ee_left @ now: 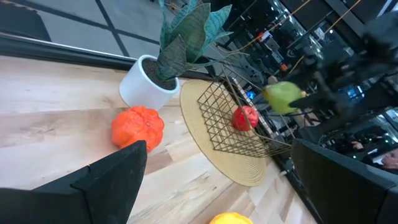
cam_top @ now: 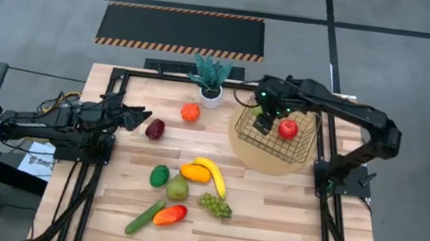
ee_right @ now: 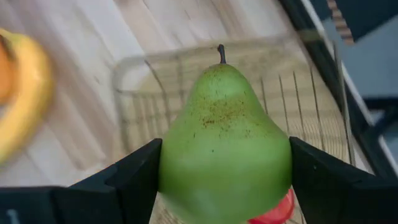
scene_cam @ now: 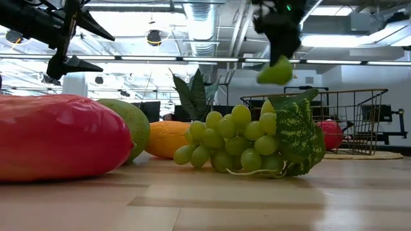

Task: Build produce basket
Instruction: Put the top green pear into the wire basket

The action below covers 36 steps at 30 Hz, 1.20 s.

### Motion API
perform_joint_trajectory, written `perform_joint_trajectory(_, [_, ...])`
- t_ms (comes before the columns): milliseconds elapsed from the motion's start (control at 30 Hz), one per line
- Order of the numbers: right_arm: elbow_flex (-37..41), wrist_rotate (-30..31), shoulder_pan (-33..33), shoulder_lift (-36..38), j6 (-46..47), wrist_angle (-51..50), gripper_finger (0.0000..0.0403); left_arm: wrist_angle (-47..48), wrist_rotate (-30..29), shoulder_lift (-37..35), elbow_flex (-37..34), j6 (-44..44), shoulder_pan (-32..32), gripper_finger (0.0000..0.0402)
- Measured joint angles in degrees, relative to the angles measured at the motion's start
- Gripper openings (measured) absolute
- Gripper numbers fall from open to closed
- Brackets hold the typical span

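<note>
Right gripper (ee_right: 224, 180) clamping pear (ee_right: 225, 134), over basket (cam_top: 275, 141)

We see even overhead light with soft shadows on the tabletop (cam_top: 268, 219). In the low view ceiling lamps (scene_cam: 154, 37) glare at twelve o'clock. The right wrist view smears the banana (ee_right: 22, 99) at nine o'clock.

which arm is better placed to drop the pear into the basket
The right. Its hand is already shut on the pear and hangs over the basket, where the apple lies. The left hand is open, holds nothing and sits at the table's other side by the plum.
</note>
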State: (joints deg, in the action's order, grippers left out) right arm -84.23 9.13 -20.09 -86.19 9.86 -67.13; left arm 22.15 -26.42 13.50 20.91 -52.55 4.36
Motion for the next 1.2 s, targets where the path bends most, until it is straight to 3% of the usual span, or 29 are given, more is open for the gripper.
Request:
perform_joint_trajectory(167, [12.4, -0.1, -3.3, 3.5, -2.2, 10.7, 0.0312, 0.0, -1.3, 0.0, 0.0, 0.2, 0.0, 0.0384])
perform_joint_trajectory(367, [20.0, 0.0, -6.4, 2.7, -7.1, 16.0, 0.0312, 0.0, -1.6, 0.0, 0.0, -0.2, 0.0, 0.0384])
perform_joint_trajectory(967, [22.2, 1.4, -10.1, -6.5, -12.1, 20.7, 0.0315, 0.9, -2.9, 0.0, 0.0, -0.4, 0.0, 0.0384])
perform_joint_trajectory(1200, [22.1, 1.1, -10.9, -6.5, -12.3, 20.2, 0.0386, 1.3, -3.9, 0.0, 0.0, -0.4, 0.0, 0.0384])
